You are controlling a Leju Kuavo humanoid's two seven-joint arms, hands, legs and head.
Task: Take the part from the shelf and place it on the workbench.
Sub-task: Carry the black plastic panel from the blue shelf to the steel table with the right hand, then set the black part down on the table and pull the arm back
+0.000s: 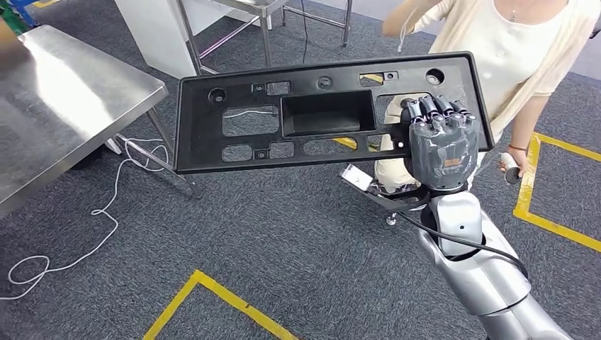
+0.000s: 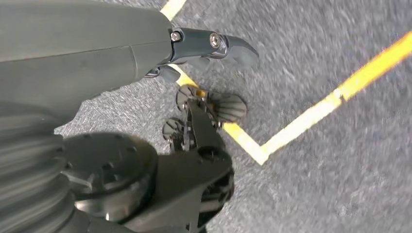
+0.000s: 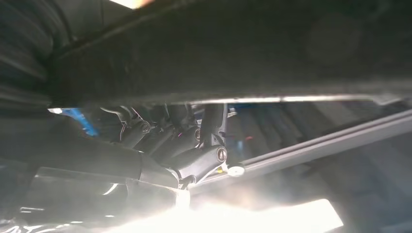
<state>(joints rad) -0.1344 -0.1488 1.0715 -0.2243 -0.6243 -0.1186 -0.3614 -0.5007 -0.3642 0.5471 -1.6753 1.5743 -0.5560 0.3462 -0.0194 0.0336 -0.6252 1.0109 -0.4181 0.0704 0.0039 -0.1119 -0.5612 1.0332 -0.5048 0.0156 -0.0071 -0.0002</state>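
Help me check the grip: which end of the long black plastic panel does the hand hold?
The panel's right end, nearest the person: the right hand grips the black plastic panel there, while its other end hangs free near the steel workbench.

One black plastic part (image 1: 326, 113) is hanging in the air, with one robot hand (image 1: 441, 138) gripping its right end. One steel workbench (image 1: 64, 106) is standing left of the part. One person (image 1: 510, 49) is standing behind the part. One white cable (image 1: 99, 212) is lying below the workbench.
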